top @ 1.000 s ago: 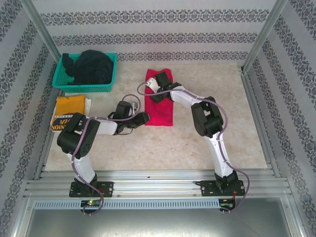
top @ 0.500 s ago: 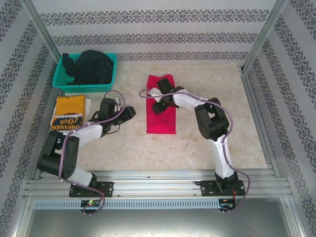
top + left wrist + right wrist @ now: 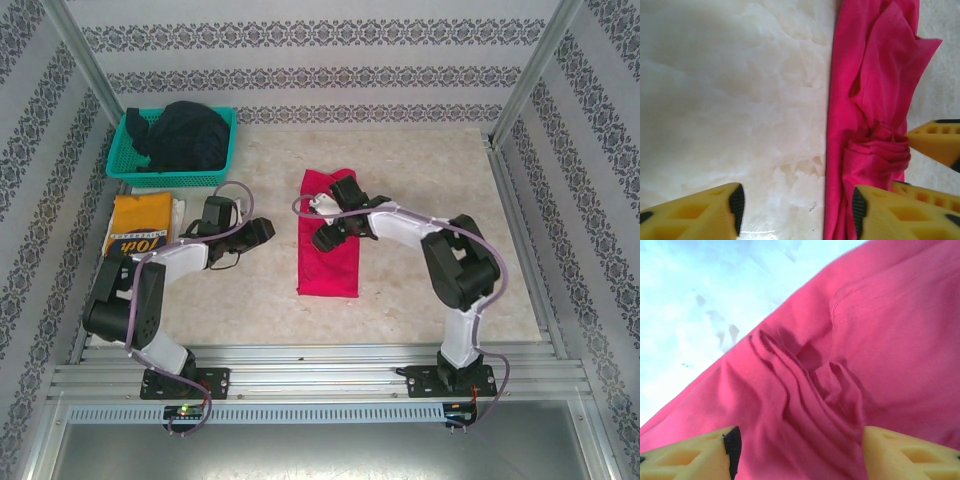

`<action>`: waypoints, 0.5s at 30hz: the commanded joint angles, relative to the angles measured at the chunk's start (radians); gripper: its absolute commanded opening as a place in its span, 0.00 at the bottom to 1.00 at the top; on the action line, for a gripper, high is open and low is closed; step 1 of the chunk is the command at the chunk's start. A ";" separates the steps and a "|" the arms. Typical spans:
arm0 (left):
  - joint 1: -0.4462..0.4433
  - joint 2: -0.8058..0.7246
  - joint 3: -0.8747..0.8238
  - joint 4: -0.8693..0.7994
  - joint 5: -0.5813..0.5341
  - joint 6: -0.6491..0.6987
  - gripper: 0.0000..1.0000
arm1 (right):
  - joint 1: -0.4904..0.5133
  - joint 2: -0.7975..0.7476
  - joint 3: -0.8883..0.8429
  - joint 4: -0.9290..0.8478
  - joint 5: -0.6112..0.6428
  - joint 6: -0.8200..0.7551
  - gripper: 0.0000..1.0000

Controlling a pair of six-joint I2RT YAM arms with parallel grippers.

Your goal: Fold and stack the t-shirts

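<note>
Done: the mustard-yellow t-shirt [image 3: 138, 222] lies folded flat at the left edge of the surface [image 3: 250, 300], just on the near side of the teal mesh basket [image 3: 165, 178] (its black lettering faces up). I take it as the bottom of the stack.
In hand: the red t-shirt [image 3: 328, 270] lies in the middle of the surface, folded lengthwise into a narrow strip that runs away from my bases. It is not tidy, with a loose flap along one side and a bunched ridge in it.
Right fingers [image 3: 328, 236]: over the upper half of the strip, standing apart with that bunched ridge between them. As far as I can see, they clamp nothing.
Left fingers [image 3: 262, 230]: spread and empty, low over bare surface just beside the strip's left edge. Neither tip reaches the edge of the cloth.
Waiting: the dark navy t-shirts [image 3: 188, 135] sit heaped and unfolded in the basket.
Left to do: smooth the red strip, fold it across its length, set it on the yellow one, then take the navy ones.
Progress: by my judgement, well under half.
</note>
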 commanded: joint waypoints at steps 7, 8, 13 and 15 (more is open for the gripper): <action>0.012 0.078 0.138 -0.177 0.111 -0.228 0.83 | 0.159 -0.299 -0.259 -0.012 0.092 -0.277 0.73; 0.012 0.085 0.139 -0.177 0.118 -0.258 0.85 | 0.185 -0.312 -0.279 -0.028 0.089 -0.317 0.74; 0.013 0.098 0.097 -0.083 0.111 -0.386 0.97 | 0.278 -0.354 -0.347 -0.022 0.046 -0.387 0.72; 0.012 0.106 0.093 -0.070 0.112 -0.398 0.98 | 0.298 -0.353 -0.360 -0.010 0.026 -0.409 0.68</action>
